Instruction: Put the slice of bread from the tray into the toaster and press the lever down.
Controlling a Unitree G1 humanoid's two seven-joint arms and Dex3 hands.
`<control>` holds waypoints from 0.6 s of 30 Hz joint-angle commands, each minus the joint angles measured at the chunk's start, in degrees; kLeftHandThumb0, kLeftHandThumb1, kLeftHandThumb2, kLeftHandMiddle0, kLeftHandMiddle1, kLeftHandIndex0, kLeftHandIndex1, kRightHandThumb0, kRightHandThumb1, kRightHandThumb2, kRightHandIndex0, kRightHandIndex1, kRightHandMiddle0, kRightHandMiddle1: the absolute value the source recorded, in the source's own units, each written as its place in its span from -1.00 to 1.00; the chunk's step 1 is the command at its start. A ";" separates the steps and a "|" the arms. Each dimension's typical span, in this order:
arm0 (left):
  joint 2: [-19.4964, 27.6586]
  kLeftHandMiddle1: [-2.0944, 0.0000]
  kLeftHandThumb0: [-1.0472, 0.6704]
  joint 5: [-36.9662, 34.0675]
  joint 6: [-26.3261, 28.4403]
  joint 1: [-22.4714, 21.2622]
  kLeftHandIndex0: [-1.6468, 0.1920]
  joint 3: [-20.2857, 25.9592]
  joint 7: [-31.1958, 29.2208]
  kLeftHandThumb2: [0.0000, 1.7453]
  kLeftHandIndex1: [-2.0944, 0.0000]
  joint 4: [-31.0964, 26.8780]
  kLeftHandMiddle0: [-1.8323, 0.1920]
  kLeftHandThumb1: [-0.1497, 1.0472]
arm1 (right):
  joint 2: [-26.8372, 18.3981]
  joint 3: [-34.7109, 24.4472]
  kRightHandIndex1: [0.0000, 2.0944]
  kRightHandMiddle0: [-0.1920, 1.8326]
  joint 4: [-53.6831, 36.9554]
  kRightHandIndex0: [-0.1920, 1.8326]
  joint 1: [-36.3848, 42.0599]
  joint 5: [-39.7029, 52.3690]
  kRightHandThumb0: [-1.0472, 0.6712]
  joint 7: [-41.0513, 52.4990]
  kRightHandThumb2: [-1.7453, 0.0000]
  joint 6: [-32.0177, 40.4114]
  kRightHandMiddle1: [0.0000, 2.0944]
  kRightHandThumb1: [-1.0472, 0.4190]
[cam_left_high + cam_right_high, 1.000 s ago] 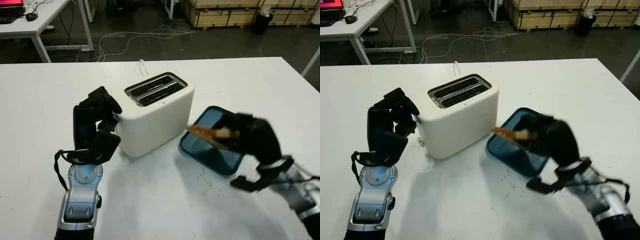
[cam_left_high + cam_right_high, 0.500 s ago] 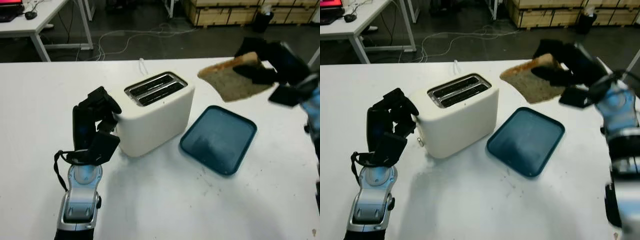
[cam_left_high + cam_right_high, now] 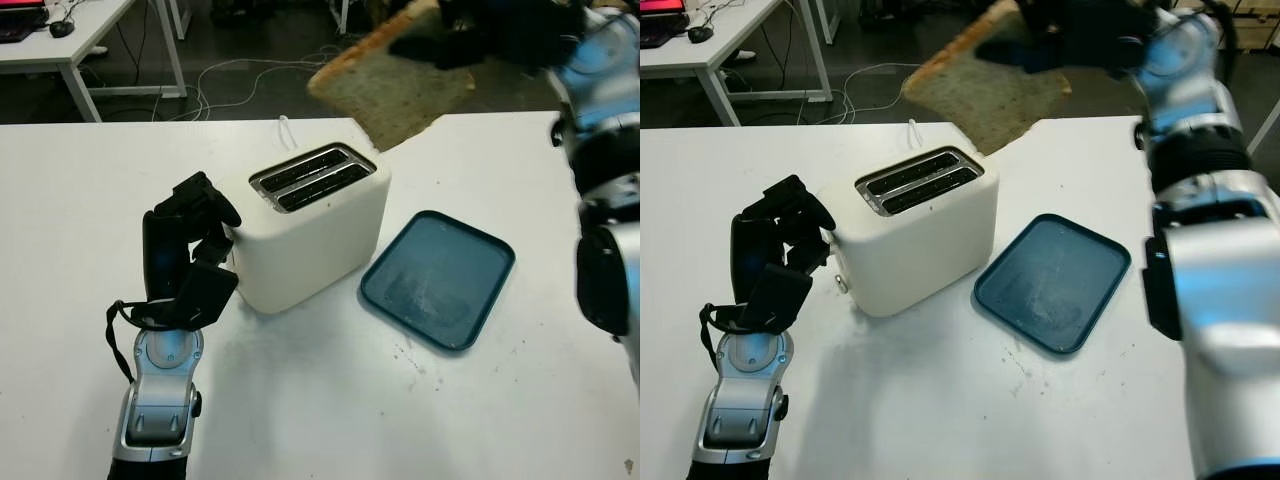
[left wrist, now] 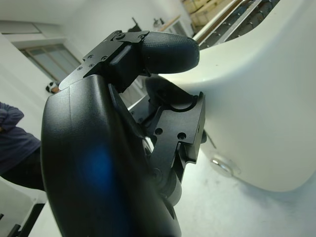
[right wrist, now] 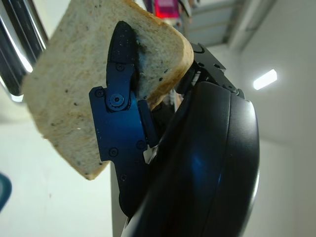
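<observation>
Table (image 3: 300,400): white, wide; it carries the toaster and the tray, with a few crumbs scattered near the tray.
Toaster (image 3: 310,225): white, two slots on top, both empty, set at an angle near the middle of the table; the lever is not plainly seen, probably on the end facing the left robot hand.
Tray (image 3: 438,278): dark blue, shallow, just beside the toaster on its right, nothing on it but crumbs.
Right robot hand (image 3: 1080,30): raised high above the table, behind and to the right of the toaster, fingers (image 5: 121,98) closed on the bread, pinching its upper edge from both faces.
Left robot hand (image 3: 190,250): upright against the toaster's left end, fingers curled, holding nothing; the fingertips look to be touching or just short of the casing.
Bread (image 3: 385,90): one brown slice, hanging tilted in the air above and slightly behind the slots, lower corner nearest the toaster.
Handling, as I judge it: light, soft, easily torn or crushed; a gentle pinch near the crust is best, leaving the lower edge free to enter a slot.
Next need: turn the slice parallel to a slot before lowering.
</observation>
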 commanded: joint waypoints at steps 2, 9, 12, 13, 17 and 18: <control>0.47 -0.67 0.27 0.30 -0.24 -0.50 -0.08 0.10 -0.05 0.20 -0.67 0.39 -0.32 0.79 | 2.78 1.22 0.67 0.09 0.04 0.29 -3.30 -1.69 -0.52 -1.01 0.60 1.75 0.67 -0.83; 0.42 -0.67 0.26 0.50 0.41 -0.70 -0.07 -0.07 -0.18 0.20 -0.67 -0.10 -0.30 0.79 | 6.29 2.45 0.67 0.11 0.25 0.32 -3.94 -3.65 -0.43 -2.33 0.60 3.50 0.67 -0.83; 0.42 -0.67 0.26 0.56 0.56 -0.69 -0.07 -0.08 -0.22 0.19 -0.67 -0.18 -0.30 0.79 | 7.28 2.78 0.67 0.10 1.04 0.32 -3.52 -4.01 -0.40 -1.97 0.60 3.56 0.67 -0.83; 0.36 -0.67 0.26 0.62 0.71 -0.66 -0.07 -0.12 -0.21 0.19 -0.67 -0.27 -0.30 0.79 | 7.52 3.10 0.67 0.11 1.37 0.32 -3.32 -4.42 -0.38 -2.18 0.60 3.39 0.67 -0.83; -0.01 -0.67 0.26 0.72 1.31 -0.53 -0.06 -0.16 0.06 0.18 -0.67 -0.53 -0.30 0.79 | 7.83 4.60 0.67 0.13 2.27 0.33 -2.61 -6.68 -0.38 -3.22 0.59 3.76 0.67 -0.83; -0.01 -0.67 0.26 0.66 1.32 -0.50 -0.06 -0.15 0.03 0.18 -0.67 -0.56 -0.30 0.79 | 7.78 5.04 0.67 0.13 2.39 0.33 -2.38 -7.33 -0.39 -3.64 0.59 4.03 0.67 -0.83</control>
